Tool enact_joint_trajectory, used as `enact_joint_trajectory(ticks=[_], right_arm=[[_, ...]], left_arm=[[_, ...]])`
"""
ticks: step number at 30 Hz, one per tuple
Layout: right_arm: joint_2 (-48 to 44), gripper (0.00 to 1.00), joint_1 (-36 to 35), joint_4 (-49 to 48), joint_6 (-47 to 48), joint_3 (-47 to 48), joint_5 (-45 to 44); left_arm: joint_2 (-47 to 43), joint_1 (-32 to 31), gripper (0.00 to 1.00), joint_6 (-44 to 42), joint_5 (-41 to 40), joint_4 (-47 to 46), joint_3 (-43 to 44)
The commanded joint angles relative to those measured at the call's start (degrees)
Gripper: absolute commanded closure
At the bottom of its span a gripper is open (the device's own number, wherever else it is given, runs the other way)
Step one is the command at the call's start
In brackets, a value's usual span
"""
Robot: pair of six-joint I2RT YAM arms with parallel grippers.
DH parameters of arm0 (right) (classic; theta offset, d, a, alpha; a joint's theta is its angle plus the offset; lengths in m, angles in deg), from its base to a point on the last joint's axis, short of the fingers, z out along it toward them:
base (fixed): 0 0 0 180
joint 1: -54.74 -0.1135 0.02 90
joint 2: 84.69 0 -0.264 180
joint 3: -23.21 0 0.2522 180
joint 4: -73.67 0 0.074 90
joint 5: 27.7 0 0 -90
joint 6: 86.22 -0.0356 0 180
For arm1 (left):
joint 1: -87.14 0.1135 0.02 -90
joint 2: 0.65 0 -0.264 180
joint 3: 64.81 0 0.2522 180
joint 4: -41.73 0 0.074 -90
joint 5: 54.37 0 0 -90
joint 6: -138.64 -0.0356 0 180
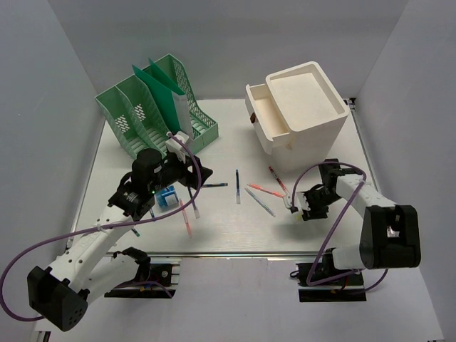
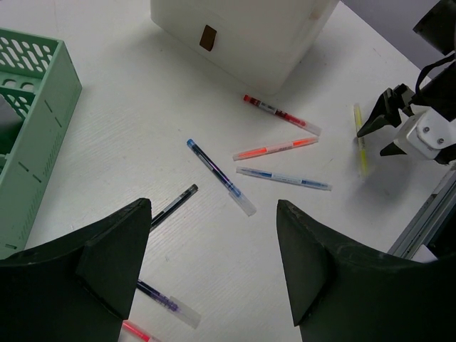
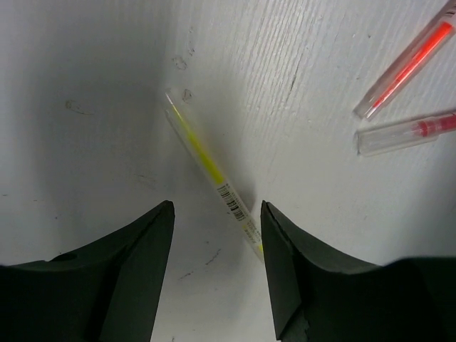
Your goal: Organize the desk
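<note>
Right fingers (image 3: 128, 285): one pen (image 3: 206, 167) flat on counter (image 3: 85, 142) between them, slanted, near end by right one. Two pens (image 3: 406, 60) further ahead, to right. Left fingers (image 2: 107, 263): scattered pens (image 2: 221, 178) ahead, file rack (image 2: 28, 142) left, drawer box (image 2: 242, 35) beyond pens.

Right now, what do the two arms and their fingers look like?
The left arm and right arm have white links with black joints and bases. A purple cable loops along each. The fingers are broad, black and wedge-shaped.
</note>
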Motion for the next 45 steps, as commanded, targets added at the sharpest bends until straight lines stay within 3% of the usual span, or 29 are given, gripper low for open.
enact_joint_trajectory(ticks=[1,20,26,30,35,42,45], right_arm=[[1.9,0.43,-0.9,-0.9,0.5,2.6,-3.1],[10.1,0.57,-1.4,-3.9,0.9,0.5,-6.2],[10.3,0.69,-1.4,-4.6,-1.1,-1.4,-6.2],[8.3,0.88,-1.3,-5.4,-3.2,-2.6,-6.4],[4.2,0.95,-1.1,-4.6,-3.9,-3.6,-5.8],[-9.1,0.99,-1.0,4.8,-9.4,5.9,7.1],[-13.1,1.0,-1.7,3.1,-23.1,12.2,18.3]], left_arm=[[-1.1,0.0,0.19,-0.5,0.1,0.2,1.0],[-1.5,0.0,0.19,-0.8,-0.1,0.1,0.8],[-1.2,0.0,0.2,-1.0,-0.5,-0.1,0.5],[-0.9,0.0,0.2,-1.2,-0.9,-0.3,0.3],[-0.6,0.0,0.2,-1.4,-0.9,-0.6,-0.1],[-0.7,0.0,0.21,-1.2,1.5,-2.6,-1.2],[-0.4,0.0,0.2,-1.0,2.4,-3.5,-1.7]])
